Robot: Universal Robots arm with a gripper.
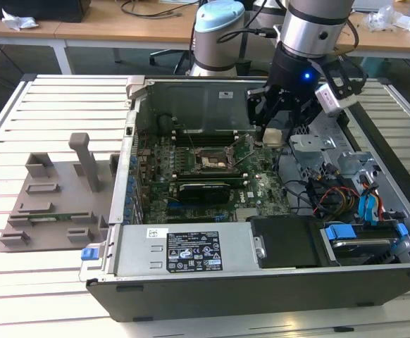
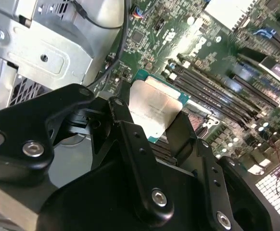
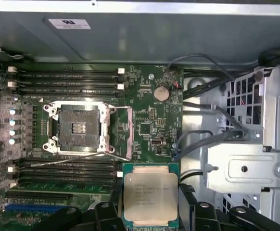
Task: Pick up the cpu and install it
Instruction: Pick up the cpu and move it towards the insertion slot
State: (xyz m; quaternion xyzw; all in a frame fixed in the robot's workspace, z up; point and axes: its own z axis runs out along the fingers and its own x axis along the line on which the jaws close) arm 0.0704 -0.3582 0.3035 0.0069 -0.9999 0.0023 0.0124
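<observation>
While the arm (image 1: 311,32) hangs over the open case (image 1: 205,105), its claw (image 2: 154,126) pinches the cpu (image 3: 150,197).

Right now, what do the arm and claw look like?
The arm is a silver-grey metal tube with a pale blue joint cap, a black wrist section showing a small blue light, and black cables along it. The claw is matte black, built of flat linkage bars with silver screws.

Matt, brushed silvery metal tops the cpu (image 3: 150,195); the end effector (image 2: 152,120) looks matt black; the computer case (image 3: 130,43) is dull grey metal.
</observation>
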